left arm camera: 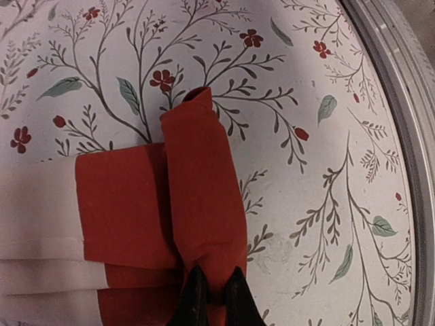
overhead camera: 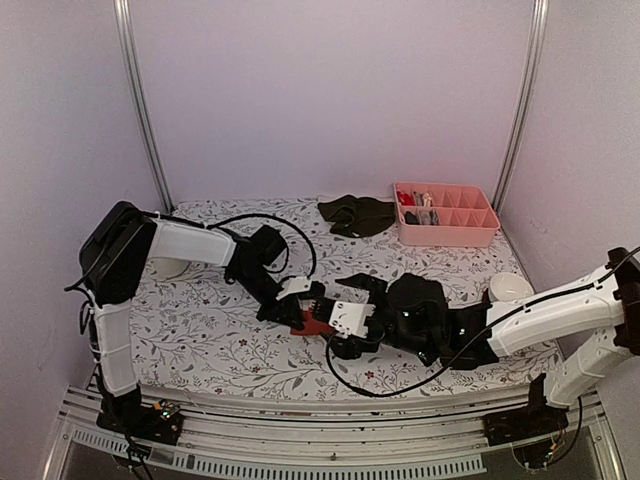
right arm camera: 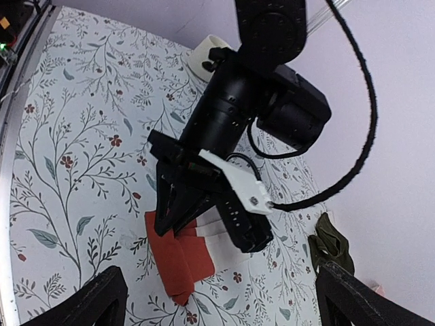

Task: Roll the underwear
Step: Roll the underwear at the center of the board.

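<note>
The rust-red underwear (left arm camera: pixel 204 190) lies on the flowered cloth, partly rolled, with a whitish band (left arm camera: pixel 37 210) at its left. My left gripper (left arm camera: pixel 216 293) is shut on the near end of the roll. From above, the same garment (overhead camera: pixel 316 323) sits at mid-table between both arms, with the left gripper (overhead camera: pixel 300 316) on it. My right gripper (overhead camera: pixel 338 322) hovers just right of it, open wide with nothing between its fingers (right arm camera: pixel 102 299). Its view shows the red underwear (right arm camera: pixel 180 255) below. A dark olive underwear (overhead camera: pixel 357 214) lies crumpled at the back.
A pink divided tray (overhead camera: pixel 487 231) stands at the back right with small items in it. A white round object (overhead camera: pixel 511 287) rests near the right arm, another pale one (overhead camera: pixel 165 268) by the left arm. The table's metal front rail (left arm camera: pixel 401 102) runs close by.
</note>
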`<state>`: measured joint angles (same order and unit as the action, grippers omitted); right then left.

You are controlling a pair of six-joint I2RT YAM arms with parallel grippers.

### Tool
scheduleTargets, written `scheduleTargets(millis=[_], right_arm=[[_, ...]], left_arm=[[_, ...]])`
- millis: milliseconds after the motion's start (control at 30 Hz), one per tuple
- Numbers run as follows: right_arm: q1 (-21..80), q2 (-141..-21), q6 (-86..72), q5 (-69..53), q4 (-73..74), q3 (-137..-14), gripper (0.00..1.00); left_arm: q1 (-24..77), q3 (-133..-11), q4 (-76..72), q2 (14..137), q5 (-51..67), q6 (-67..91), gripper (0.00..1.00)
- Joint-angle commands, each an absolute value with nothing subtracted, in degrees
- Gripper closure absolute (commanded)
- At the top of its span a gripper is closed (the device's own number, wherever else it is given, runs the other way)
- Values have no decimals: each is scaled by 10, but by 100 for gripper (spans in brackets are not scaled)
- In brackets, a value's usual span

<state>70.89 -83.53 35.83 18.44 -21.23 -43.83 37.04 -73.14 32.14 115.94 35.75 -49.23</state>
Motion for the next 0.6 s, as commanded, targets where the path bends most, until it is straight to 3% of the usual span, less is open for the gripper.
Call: scheduleTargets(millis=[0, 567], right_arm=[[715, -917, 380, 211, -227, -478, 0], [691, -1161, 411, 256, -184, -597, 26]], left_arm=[[349, -758, 420, 1215, 382, -478, 100], [313, -819, 478, 1279, 403, -468, 100]])
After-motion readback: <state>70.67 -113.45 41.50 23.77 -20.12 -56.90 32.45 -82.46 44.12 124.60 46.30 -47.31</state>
